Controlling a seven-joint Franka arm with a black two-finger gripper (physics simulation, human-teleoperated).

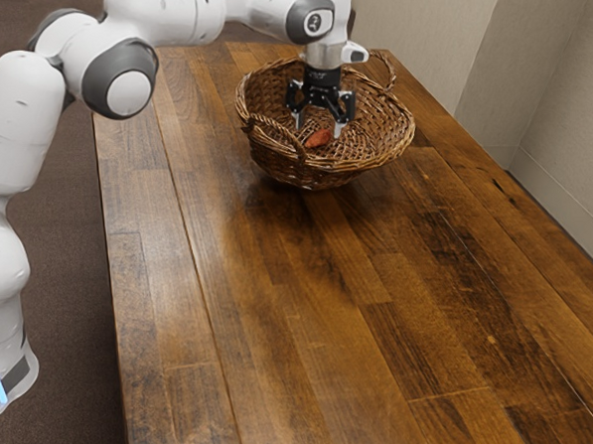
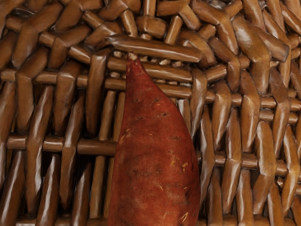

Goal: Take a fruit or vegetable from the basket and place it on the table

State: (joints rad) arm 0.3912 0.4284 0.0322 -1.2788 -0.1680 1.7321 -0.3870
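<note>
In the exterior view, the arm point(image 1: 152, 26) comes in from ten o'clock. The basket point(image 1: 309, 177) stands on the desk point(image 1: 272, 323) toward twelve o'clock, its handles at about two and eight. The tool point(image 1: 318, 127) reaches inside, open, its fingertips apart near the sweet potato point(image 1: 319, 138).

In the wrist view, the reddish sweet potato lies in the basket, tapering to a point beside brown woven strands.

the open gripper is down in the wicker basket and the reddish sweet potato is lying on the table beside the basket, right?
Not quite: the reddish sweet potato is inside the wicker basket, not on the table beside it. The exterior view shows this. The open gripper is indeed down in the basket.
</note>
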